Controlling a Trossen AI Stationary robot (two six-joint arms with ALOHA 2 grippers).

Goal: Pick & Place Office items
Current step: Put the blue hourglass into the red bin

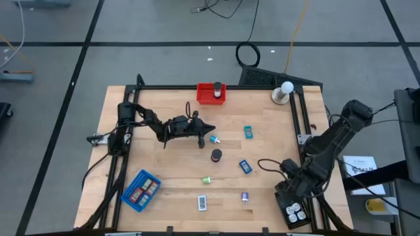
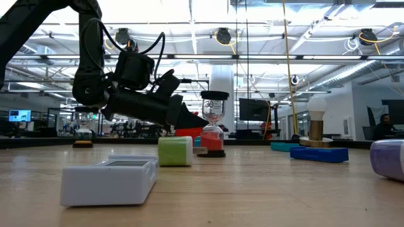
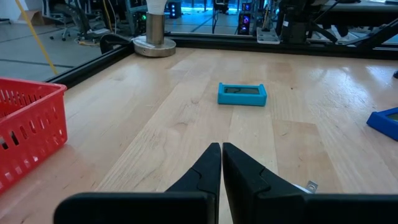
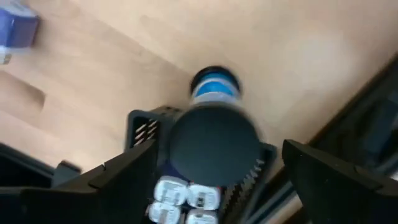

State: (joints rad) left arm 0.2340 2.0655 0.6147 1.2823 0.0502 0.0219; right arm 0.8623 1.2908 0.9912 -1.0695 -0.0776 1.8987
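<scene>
on the near left of the wooden table (image 1: 177,170) sits a blue tray (image 1: 140,191) with small pieces in it. the left gripper (image 1: 209,129) hangs low over the middle of the table, its fingers (image 3: 208,167) pressed together on nothing, a red tray (image 1: 211,94) at the far edge beyond it. the office items lie scattered in the middle: a black cylinder (image 1: 216,155), a green bit (image 1: 207,179), a white-labelled rectangle (image 1: 203,203), a purple bit (image 1: 245,196), a blue block (image 1: 245,166) and a teal block (image 1: 249,132). at the near right corner the right gripper (image 1: 293,194) hovers over a black tray (image 1: 294,211), fingers (image 4: 329,177) spread wide; a round black and blue piece (image 4: 214,127) shows between them, whether gripped i cannot tell.
</scene>
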